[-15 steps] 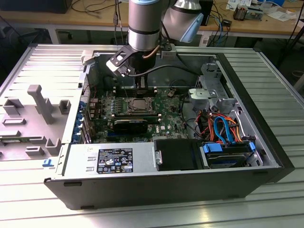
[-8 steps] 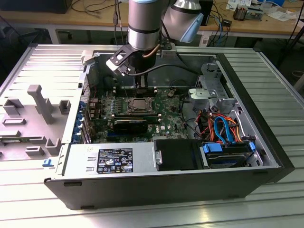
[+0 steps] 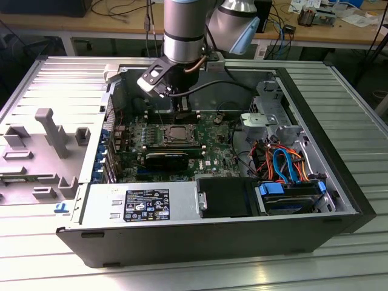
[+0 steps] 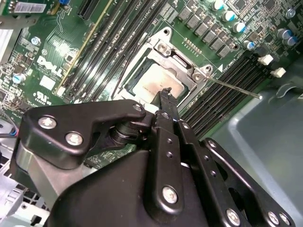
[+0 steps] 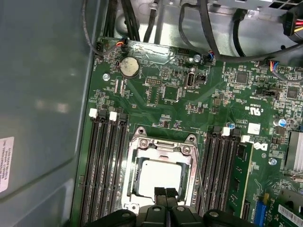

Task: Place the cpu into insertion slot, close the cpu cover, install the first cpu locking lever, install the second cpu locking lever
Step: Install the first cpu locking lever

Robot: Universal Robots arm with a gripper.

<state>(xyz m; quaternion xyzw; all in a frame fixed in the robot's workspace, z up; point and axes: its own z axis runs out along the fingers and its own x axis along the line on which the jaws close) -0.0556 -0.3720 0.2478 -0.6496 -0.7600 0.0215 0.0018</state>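
The cpu [image 5: 158,176], a dull silver square, lies in the insertion slot [image 5: 134,176] on the green motherboard [image 5: 156,94]. The silver cpu cover [image 5: 160,147] is down around it, its window framing the chip. My gripper [image 5: 165,193] hangs over the socket's edge with its black fingertips together and nothing between them. In the second wrist view the gripper [image 4: 165,93] is at the cpu [image 4: 154,85], and a thin locking lever [image 4: 234,88] sticks out sideways from the socket. A second thin rod [image 4: 122,71] runs along the other side. In the exterior view the gripper [image 3: 182,114] stands just behind the insertion slot [image 3: 176,134].
Long black memory slots [image 5: 105,161] flank the socket on both sides. The grey case wall [image 5: 42,94] is close by. Drive cage [image 3: 270,115], coloured cables [image 3: 285,163] and power supply [image 3: 151,203] fill the case. A grey foam tray [image 3: 42,151] lies at the exterior view's left.
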